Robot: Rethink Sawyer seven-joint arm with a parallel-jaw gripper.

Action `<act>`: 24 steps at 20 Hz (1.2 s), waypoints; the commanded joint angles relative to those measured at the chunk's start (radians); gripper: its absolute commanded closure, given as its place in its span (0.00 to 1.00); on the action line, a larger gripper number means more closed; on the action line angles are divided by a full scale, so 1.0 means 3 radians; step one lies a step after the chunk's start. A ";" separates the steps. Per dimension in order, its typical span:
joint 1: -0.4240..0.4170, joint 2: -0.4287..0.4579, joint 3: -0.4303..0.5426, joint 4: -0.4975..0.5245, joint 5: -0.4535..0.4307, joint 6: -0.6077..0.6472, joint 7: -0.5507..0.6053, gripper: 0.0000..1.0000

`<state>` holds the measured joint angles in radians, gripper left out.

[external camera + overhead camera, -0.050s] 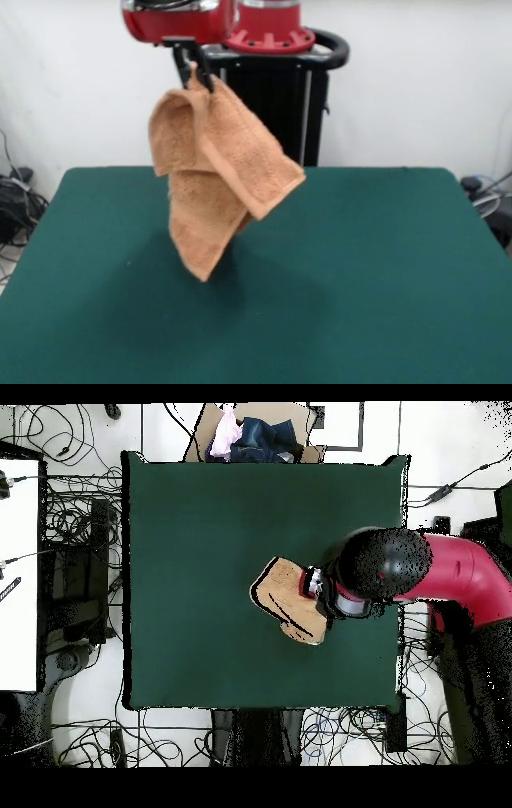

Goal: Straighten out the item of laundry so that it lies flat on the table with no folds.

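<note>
Orange-tan terry hangs in mid-air: your towel (214, 180) dangles from the jaws (198, 78), which pinch it by one top corner beneath the red arm (180, 20). It is clear of the green counter (376, 272), its lowest tip hovering above the felt. The cloth is folded on itself, with one flap draped across the front, so if you drop it straight down, it will likely land in a heap with those folds locked in. A single-corner pinch is thin, and a quick swing could pull the terry free. In the overhead view the towel (288, 599) sits toward the arm's side of the counter; drag too far and an edge may slide off.
</note>
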<state>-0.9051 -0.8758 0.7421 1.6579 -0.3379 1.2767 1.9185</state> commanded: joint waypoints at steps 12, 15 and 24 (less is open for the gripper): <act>-0.0467 0.0635 0.0079 -0.0440 -0.0575 0.0447 -0.1496 1.00; -0.0445 0.0634 0.0055 -0.0350 -0.0531 0.0337 -0.1425 1.00; -0.0157 0.0369 0.0015 0.0434 -0.0052 -0.0392 -0.0574 1.00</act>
<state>-1.0463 -0.7248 0.7415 1.6207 -0.4248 1.2834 1.6191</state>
